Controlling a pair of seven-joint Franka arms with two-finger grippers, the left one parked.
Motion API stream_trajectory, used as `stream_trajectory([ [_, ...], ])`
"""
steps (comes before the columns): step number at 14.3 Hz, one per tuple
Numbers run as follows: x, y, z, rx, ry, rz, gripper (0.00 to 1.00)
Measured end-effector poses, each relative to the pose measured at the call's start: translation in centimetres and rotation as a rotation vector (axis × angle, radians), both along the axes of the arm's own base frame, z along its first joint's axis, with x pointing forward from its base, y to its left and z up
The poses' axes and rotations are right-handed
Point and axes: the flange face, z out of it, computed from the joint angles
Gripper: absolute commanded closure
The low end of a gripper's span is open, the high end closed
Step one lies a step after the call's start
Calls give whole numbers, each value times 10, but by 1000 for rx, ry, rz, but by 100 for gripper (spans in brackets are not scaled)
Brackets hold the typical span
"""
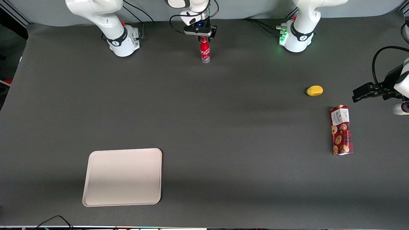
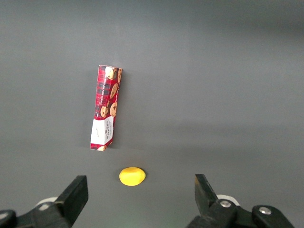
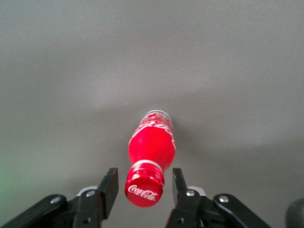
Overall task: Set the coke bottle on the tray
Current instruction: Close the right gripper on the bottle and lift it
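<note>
Claw (image 3: 144, 190) straddles upright coke bottle (image 1: 204, 50) cap, fingers (image 3: 108, 190) apart.

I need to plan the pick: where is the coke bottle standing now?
The coke bottle stands upright on the table, much farther from the front camera than the tray, with the gripper open around its cap.

I see the coke bottle (image 1: 204, 50) standing upright on the dark table between the two arm bases, slim and red with white script, red cap and silvery base. The gripper (image 3: 144, 187) sits over it, fingers spread to either side of the cap. The tray (image 1: 123, 176), off-white, flat and rectangular with rounded corners, lies well apart, much nearer the front camera.
</note>
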Motion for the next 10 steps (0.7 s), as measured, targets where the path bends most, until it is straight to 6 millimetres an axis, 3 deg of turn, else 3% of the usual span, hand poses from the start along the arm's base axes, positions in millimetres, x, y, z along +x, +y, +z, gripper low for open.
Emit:
stream_trajectory([
  [3, 0, 0, 0, -3, 0, 0, 80],
  [7, 5, 1, 6, -24, 0, -6, 82],
  [10, 29, 16, 48, -76, 2, -26, 82],
])
